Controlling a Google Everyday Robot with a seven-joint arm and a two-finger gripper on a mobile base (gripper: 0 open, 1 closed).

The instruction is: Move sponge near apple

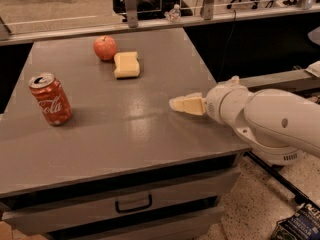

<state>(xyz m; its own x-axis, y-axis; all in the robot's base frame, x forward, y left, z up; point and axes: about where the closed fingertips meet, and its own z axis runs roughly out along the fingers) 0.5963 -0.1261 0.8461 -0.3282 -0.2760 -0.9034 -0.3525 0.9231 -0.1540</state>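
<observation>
The pale yellow sponge (pixel 126 64) lies flat on the grey table (pixel 125 134) at the back, just right of the red apple (pixel 105 47), with no visible gap between them. My gripper (pixel 176 104) hovers low over the table's right part, pointing left, well to the right of and nearer than the sponge. It holds nothing and touches neither the sponge nor the apple. The white arm (pixel 265 119) reaches in from the right.
A red Coca-Cola can (pixel 50 99) stands upright on the table's left side. The table has drawers below its front edge (pixel 132 202). A rail with posts (pixel 131 6) runs behind the table. A dark object (pixel 299 226) lies on the floor at the bottom right.
</observation>
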